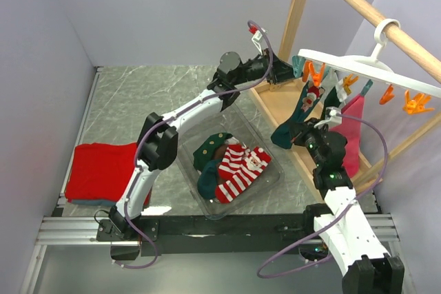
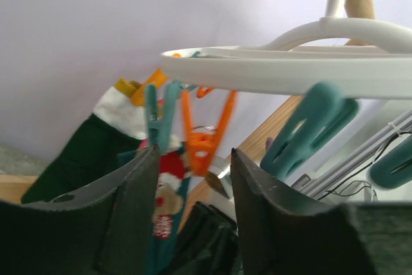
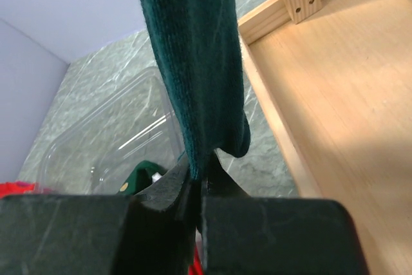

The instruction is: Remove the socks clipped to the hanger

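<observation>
My right gripper (image 3: 198,178) pinches the lower end of the dark green sock (image 3: 193,62). The sock hangs from the hanger (image 1: 358,67), long axis running 12 to 6 o'clock. My left gripper (image 2: 195,152) is spread just below the rim, with the teal peg (image 2: 158,114) at 11 o'clock; this arm is nearer the peg. The knit looks stretchy. The orange peg (image 2: 206,140) crowds the gap, and the wooden frame (image 3: 335,94) lies near at 3 o'clock.
</observation>
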You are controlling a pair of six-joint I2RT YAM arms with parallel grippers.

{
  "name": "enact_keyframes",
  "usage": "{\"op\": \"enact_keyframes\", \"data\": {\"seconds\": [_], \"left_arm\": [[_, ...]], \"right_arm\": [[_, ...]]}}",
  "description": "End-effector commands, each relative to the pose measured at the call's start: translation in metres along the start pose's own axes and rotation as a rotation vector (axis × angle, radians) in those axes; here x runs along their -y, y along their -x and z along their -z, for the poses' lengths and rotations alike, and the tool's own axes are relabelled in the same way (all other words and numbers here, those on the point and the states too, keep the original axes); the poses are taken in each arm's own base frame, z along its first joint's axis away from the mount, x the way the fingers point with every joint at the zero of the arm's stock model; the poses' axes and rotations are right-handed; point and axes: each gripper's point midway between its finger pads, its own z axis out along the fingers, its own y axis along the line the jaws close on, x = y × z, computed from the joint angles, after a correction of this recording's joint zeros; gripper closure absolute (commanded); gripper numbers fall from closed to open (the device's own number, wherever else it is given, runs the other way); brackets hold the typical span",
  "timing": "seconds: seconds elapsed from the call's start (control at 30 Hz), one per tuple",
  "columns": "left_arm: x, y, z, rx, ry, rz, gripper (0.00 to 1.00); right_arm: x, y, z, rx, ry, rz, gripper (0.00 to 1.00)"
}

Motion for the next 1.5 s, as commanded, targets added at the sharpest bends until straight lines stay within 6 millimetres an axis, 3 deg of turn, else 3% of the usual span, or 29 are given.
{"op": "enact_keyframes", "data": {"seconds": [0.0, 0.2, 0.63, 1.03, 1.27, 1.47], "left_arm": [[-0.020, 0.000, 0.008, 0.024, -0.052, 0.028, 0.50], [-0.028, 0.004, -0.003, 0.023, -0.111, 0.026, 0.48], [0.008, -0.013, -0.029, 0.054, -0.176, 0.054, 0.30], [0.058, -0.012, -0.039, 0.085, -0.281, 0.092, 0.26], [0.062, -0.004, -0.043, 0.161, -0.300, 0.181, 0.26], [0.061, 0.000, -0.045, 0.225, -0.312, 0.288, 0.34]], "right_arm": [[-0.017, 0.007, 0.009, -0.022, 0.059, 0.012, 1.00], [-0.022, 0.010, 0.015, -0.024, 0.073, 0.027, 1.00], [-0.037, 0.011, 0.043, -0.048, 0.109, 0.026, 1.00], [-0.045, 0.004, 0.068, -0.092, 0.136, 0.065, 1.00], [-0.050, 0.002, 0.074, -0.103, 0.159, 0.062, 1.00], [-0.050, 0.001, 0.077, -0.102, 0.163, 0.064, 1.00]]}}
